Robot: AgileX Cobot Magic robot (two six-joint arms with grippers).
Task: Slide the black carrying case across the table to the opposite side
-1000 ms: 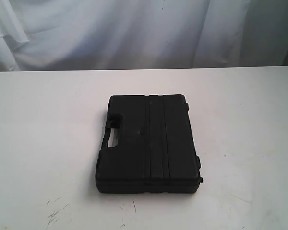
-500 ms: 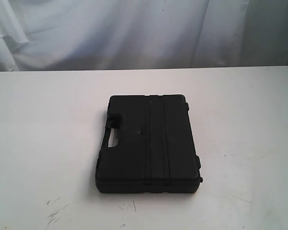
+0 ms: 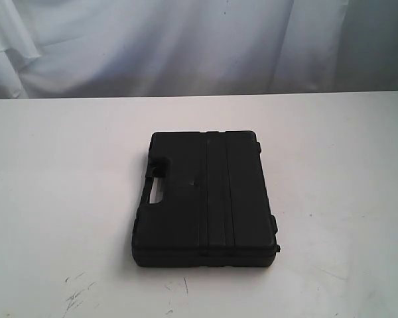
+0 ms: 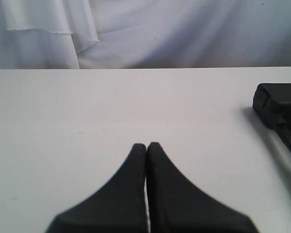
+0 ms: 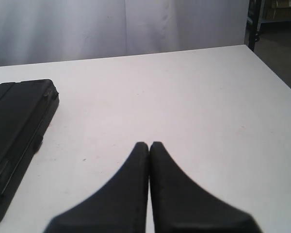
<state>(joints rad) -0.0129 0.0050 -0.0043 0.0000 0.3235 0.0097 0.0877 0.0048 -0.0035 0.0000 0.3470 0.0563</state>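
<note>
One black carrying case (image 3: pixel 205 199) lies flat on the white counter (image 3: pixel 53 165), about midway between left and right and somewhat toward the near edge. Its handle cut-out (image 3: pixel 154 187) is on its left side, and raised ribs run near to far along the lid. Nothing touches it.

The exterior view shows the whole case and a few dark scuff marks (image 3: pixel 76 291) on the counter near the front left, but neither arm. Only the wrist views show the two hands. The left hand (image 4: pixel 146 144) hovers over bare counter to the left of the case, well apart from it. Its two fingers are pressed together with only a hairline seam between them, and they hold nothing. That view catches just one corner of the case at its edge. The right hand (image 5: pixel 149 144) is likewise closed tip to tip on nothing, over bare counter to the right of the case. Its view shows one long side of the case, seen edge-on with the seam of the shell visible.

A white cloth (image 3: pixel 186 46) hangs behind the far edge of the counter in all three views. The right wrist view alone shows the counter's right edge and a dark area (image 5: pixel 276 43) beyond it.

By count: one case, one counter, two hands.
</note>
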